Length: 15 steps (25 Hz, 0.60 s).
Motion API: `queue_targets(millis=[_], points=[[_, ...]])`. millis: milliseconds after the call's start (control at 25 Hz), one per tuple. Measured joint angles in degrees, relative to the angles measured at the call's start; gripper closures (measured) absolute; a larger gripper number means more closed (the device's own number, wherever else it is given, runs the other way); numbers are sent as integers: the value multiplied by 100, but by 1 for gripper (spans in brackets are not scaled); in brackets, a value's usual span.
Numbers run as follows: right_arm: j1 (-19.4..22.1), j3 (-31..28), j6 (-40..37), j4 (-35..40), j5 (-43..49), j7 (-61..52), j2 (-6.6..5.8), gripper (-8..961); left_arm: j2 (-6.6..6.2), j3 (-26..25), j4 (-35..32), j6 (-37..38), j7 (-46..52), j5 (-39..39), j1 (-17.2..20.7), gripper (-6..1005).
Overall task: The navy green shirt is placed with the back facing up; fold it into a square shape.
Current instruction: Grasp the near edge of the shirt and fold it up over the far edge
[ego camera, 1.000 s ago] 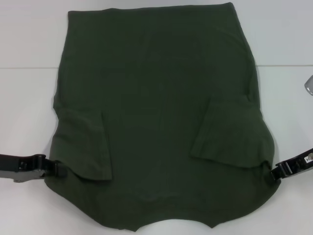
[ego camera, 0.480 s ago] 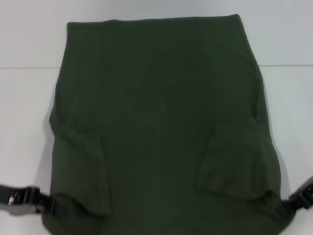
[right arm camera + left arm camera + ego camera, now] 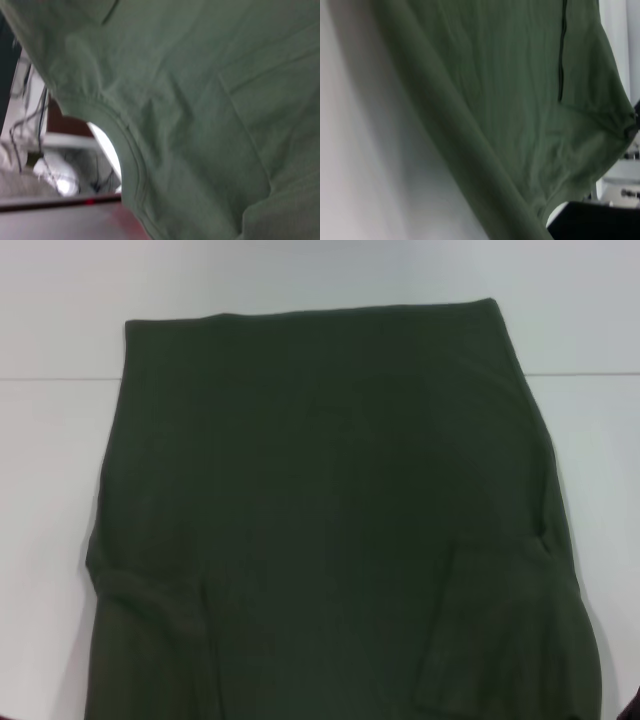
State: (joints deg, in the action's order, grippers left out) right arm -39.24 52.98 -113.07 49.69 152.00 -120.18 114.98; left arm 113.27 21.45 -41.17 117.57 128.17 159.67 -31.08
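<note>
The navy green shirt (image 3: 320, 500) lies back up and fills most of the head view, its hem at the far end. Both short sleeves are folded in over the body, left (image 3: 150, 640) and right (image 3: 490, 630). The near shoulder end runs off the bottom of the picture. In the left wrist view the shirt (image 3: 520, 100) hangs taut and lifted off the table, one shoulder corner pinched by my right gripper (image 3: 632, 129). The right wrist view shows the shirt (image 3: 210, 100) close up with its ribbed collar (image 3: 127, 160). My left gripper is out of view.
The white table (image 3: 50, 490) shows on both sides of the shirt and beyond its hem. Off the table's near edge, the right wrist view shows cables and equipment (image 3: 30, 125).
The shirt has slid toward me; its hem moved nearer and the shoulder end rose out of the head view. Both grippers, seen gripping the shoulders earlier, have left that view.
</note>
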Motion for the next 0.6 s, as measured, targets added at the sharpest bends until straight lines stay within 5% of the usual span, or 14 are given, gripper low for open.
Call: queue_targets(millis=[320, 600], points=[[45, 103, -33, -23, 110, 61, 179, 897, 98, 447, -5, 87, -134, 116, 51, 873], [112, -1547, 265, -1, -512, 62, 66, 897, -63, -702, -5, -74, -355, -719, -40, 869]])
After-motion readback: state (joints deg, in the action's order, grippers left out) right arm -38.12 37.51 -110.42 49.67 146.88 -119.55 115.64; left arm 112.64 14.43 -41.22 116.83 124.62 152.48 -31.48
